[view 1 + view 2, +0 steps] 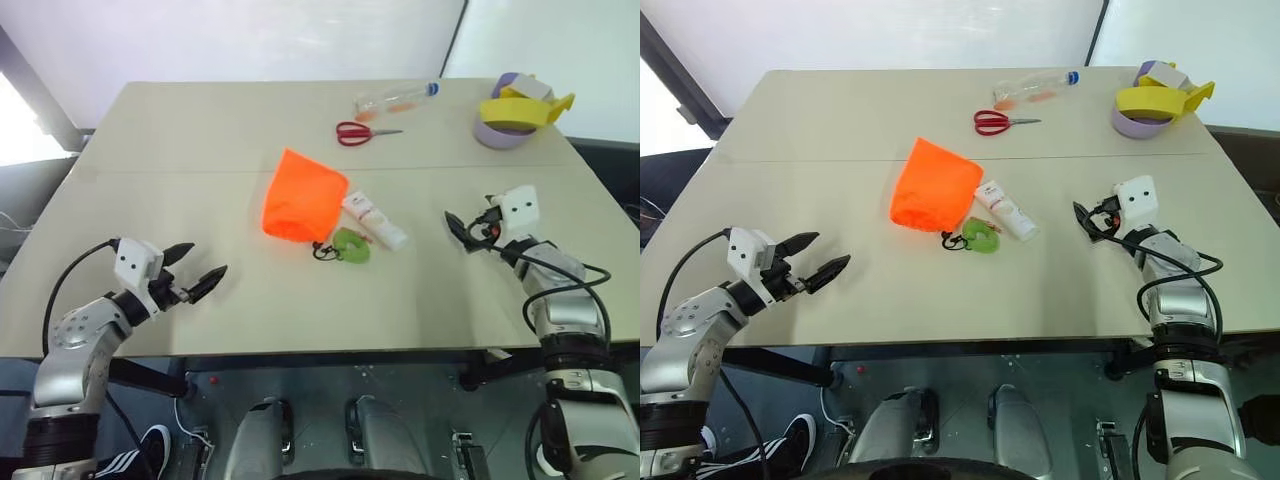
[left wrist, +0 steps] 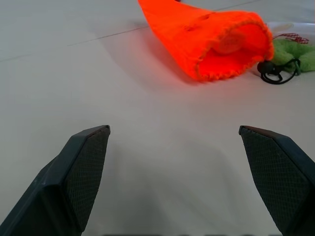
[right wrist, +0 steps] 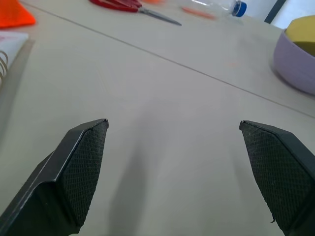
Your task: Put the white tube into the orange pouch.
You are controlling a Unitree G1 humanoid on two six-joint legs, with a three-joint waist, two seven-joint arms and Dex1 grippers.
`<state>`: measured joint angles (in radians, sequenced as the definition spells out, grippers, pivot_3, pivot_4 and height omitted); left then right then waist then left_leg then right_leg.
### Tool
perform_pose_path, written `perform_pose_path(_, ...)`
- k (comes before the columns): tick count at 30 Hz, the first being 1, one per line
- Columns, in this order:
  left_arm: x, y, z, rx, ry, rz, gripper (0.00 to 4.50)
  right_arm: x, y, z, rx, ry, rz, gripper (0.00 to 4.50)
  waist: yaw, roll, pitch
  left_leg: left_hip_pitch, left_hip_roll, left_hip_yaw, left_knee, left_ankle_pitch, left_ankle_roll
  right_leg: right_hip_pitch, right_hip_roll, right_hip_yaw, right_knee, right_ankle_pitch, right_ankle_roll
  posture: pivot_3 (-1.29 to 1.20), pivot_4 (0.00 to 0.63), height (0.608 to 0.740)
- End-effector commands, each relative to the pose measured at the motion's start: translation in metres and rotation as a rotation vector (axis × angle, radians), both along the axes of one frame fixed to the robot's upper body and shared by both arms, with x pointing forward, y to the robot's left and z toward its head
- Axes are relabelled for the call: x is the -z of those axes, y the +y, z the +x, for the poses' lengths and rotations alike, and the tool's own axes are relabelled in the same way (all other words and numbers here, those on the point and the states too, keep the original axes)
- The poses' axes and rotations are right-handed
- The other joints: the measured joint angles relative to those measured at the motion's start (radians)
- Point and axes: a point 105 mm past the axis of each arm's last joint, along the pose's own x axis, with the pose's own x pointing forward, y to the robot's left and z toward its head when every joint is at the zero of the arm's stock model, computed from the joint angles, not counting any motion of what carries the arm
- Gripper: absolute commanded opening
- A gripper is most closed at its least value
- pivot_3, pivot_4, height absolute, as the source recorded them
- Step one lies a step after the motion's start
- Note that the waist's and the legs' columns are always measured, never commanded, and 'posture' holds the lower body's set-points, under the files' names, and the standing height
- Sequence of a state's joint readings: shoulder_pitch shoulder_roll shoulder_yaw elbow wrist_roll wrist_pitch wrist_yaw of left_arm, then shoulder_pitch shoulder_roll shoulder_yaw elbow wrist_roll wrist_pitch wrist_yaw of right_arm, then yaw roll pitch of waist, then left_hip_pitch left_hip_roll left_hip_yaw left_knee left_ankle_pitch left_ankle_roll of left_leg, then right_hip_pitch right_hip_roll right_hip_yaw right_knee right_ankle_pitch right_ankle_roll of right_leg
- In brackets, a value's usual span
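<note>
White tube [image 1: 374, 220] lies beside orange pouch [image 1: 302, 196], between both wide-spread fingers.

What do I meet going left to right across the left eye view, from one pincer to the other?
Open left pincer → bright orange fabric pouch → round green disc on its black cord → small white squeeze tube → open right pincer.
</note>
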<state>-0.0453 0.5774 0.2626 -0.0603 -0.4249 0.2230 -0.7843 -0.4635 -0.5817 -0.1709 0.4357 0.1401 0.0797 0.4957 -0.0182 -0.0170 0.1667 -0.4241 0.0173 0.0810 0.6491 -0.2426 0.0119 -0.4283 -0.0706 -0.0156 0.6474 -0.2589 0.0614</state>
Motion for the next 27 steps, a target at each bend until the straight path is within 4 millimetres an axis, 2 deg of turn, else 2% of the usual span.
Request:
perform_pose_path(1, -0.014, 0.001, 0.003, -0.012, -0.082, 0.025, 4.49, -0.017, -0.001, 0.001, -0.005, -0.063, -0.024, 4.46, 0.0, 0.0, 0.0, 0.0, 0.0, 0.0, 0.0, 0.0, 0.0, 0.0, 0.0, 0.0, 0.0, 0.0, 0.0, 0.0, 0.15, 0.74)
perform_pose_path(10, -0.013, 0.009, 0.006, -0.031, -0.078, 0.044, 4.49, -0.017, 0.0, 0.002, -0.01, -0.062, -0.012, 4.46, 0.001, 0.0, 0.0, 0.0, 0.0, 0.001, 0.0, 0.001, 0.001, 0.0, 0.0, 0.0, 0.0, 0.0, 0.0, 0.0, 0.15, 0.74)
perform_pose_path(22, -0.015, 0.005, 0.008, -0.004, -0.124, 0.032, 4.49, -0.011, 0.008, -0.004, -0.072, -0.048, -0.024, 4.46, 0.002, 0.0, 0.0, 0.0, 0.0, 0.002, 0.001, 0.001, 0.002, 0.001, 0.0, 0.0, 0.0, 0.0, 0.001, 0.0, 0.15, 0.74)
perform_pose_path(27, -0.022, 0.002, 0.01, 0.01, -0.165, 0.047, 4.49, -0.016, 0.011, -0.008, -0.109, -0.058, -0.017, 4.46, 0.002, 0.0, 0.0, 0.0, 0.0, 0.002, 0.001, 0.001, 0.002, 0.001, 0.0, 0.0, 0.0, 0.0, 0.001, 0.0, 0.15, 0.74)
